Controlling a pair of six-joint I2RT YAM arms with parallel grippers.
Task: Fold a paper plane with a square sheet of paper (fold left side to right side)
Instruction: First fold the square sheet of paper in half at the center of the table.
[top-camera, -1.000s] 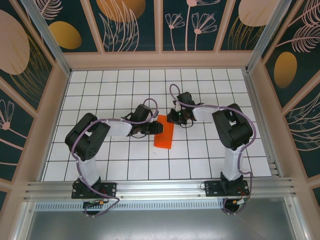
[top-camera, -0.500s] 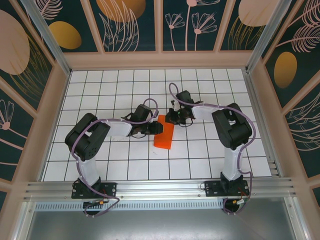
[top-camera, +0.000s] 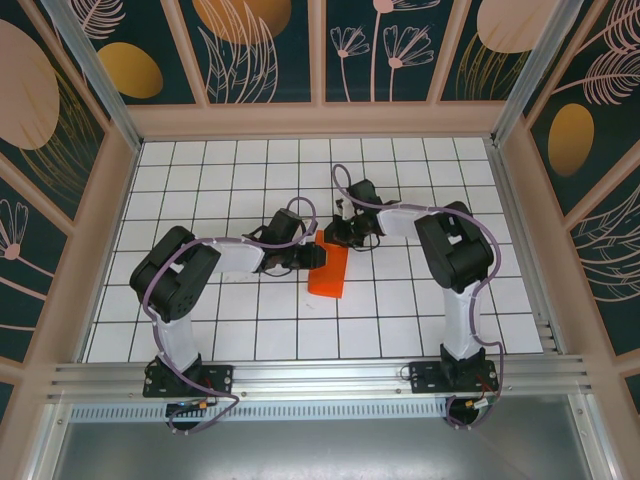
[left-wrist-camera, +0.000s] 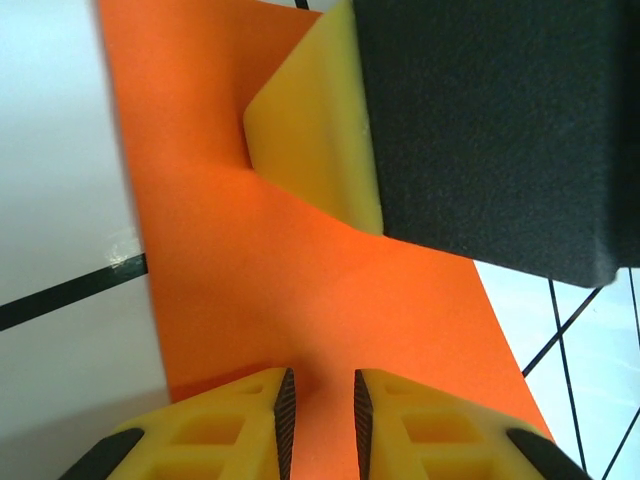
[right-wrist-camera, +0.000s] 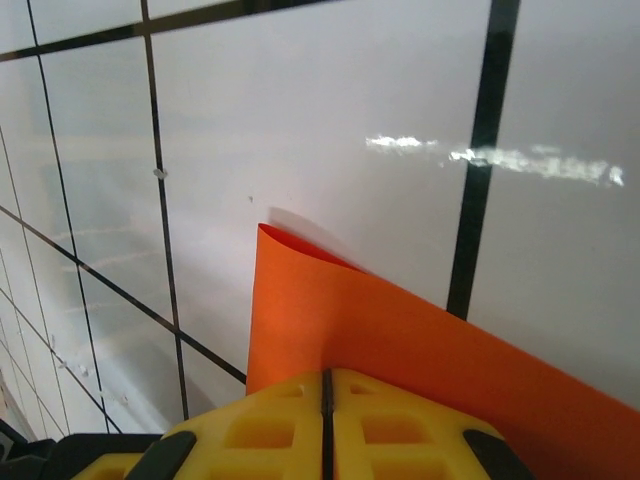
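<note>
The square sheet of paper (top-camera: 328, 276) lies folded as a narrow orange rectangle on the white grid table (top-camera: 200, 180), near the middle. My left gripper (top-camera: 317, 256) rests on its left edge. In the left wrist view its jaws (left-wrist-camera: 320, 402) stand a narrow gap apart over the flat orange sheet (left-wrist-camera: 300, 280), with nothing between them. My right gripper (top-camera: 338, 237) sits at the sheet's far end, nearly shut, its tips (right-wrist-camera: 326, 380) close together on the paper (right-wrist-camera: 400, 330). One corner of the paper curls up slightly. The right gripper's yellow finger (left-wrist-camera: 315, 130) shows in the left wrist view.
Pink frame walls (top-camera: 110, 200) enclose the table on the left, back and right. Both arm bases stand on the metal rail (top-camera: 320, 375) at the near edge. White tiles lie free all round the sheet.
My right gripper has slid left, from beside the sheet's far right corner onto its far end. The left gripper and the sheet have hardly moved.
</note>
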